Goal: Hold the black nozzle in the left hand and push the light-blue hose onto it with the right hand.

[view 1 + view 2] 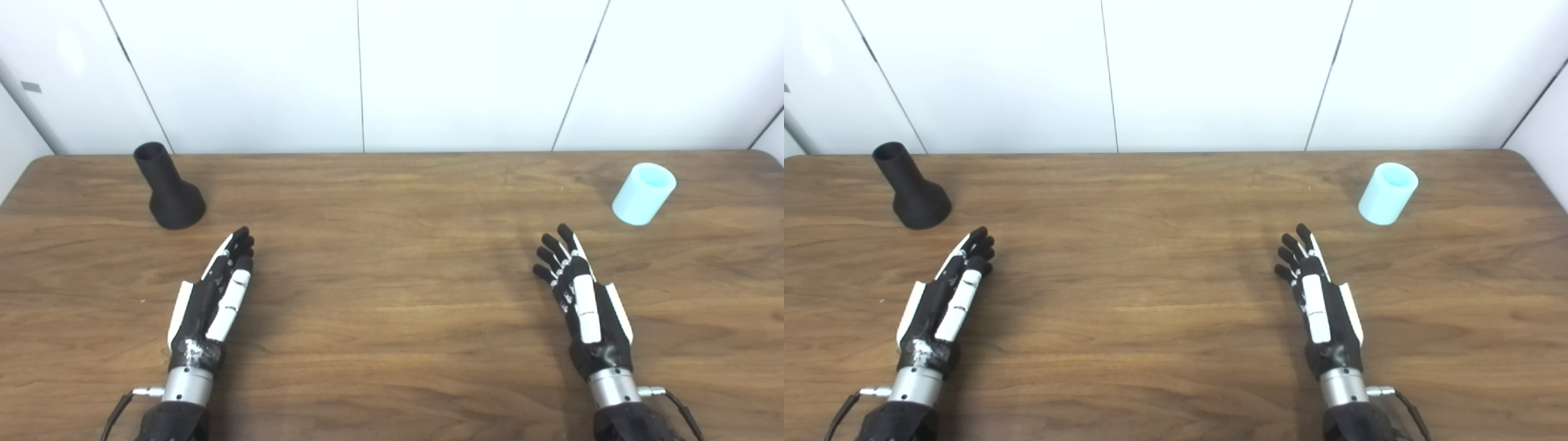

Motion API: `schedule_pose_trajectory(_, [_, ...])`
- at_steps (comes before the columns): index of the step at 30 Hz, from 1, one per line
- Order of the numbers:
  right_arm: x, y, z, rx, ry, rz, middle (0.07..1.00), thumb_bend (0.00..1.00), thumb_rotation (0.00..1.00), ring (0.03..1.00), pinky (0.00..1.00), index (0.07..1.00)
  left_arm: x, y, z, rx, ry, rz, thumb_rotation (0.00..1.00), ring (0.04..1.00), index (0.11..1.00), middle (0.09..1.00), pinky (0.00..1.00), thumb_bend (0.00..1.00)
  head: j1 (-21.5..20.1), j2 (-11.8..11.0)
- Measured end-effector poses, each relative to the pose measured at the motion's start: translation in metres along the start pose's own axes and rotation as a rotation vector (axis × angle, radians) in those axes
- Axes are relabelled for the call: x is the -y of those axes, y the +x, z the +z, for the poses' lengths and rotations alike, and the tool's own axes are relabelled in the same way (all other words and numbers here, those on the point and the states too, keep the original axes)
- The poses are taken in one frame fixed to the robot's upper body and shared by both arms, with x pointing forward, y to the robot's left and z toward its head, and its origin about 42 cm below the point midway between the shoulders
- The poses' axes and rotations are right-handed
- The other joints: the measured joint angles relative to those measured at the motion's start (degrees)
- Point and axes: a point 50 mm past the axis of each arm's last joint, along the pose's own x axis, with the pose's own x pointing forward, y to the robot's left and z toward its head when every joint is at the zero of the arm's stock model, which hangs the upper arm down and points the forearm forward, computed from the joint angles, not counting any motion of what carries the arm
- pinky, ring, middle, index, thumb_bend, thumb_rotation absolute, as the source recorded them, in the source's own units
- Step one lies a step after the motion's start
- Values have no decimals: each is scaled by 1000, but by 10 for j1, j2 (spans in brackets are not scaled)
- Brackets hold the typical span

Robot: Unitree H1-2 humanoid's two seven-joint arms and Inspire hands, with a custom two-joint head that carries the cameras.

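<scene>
The black nozzle (168, 188) stands on its wide base at the far left of the wooden table (392, 294), its narrow neck up and leaning left. The light-blue hose piece (644, 193), a short open cylinder, stands at the far right. My left hand (214, 300) hovers over the near left of the table, open, fingers stretched toward the nozzle and a hand's length short of it. On the near right, my right hand (580, 294) is open too, fingers slightly spread, below and left of the hose. Neither hand holds anything.
White wall panels (392, 73) rise directly behind the table's far edge. The table's rounded far corners show at left and right. Thin cables run from both wrists near the bottom edge.
</scene>
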Motion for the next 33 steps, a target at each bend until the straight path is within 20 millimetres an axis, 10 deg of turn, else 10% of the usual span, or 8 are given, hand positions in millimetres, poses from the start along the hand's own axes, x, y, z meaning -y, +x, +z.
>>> schedule_pose_trajectory(26, [0,0,0,0,-1,0,924,584,1000,905,855,975,1,0,0,0,-1,1,704,932,925,927,931,391,17,-5])
schedule_pose_trajectory(33, [3,-1,0,6,-2,-2,935,572,1000,910,828,979,8,0,-1,0,-12,14,678,935,917,928,946,400,90,-40])
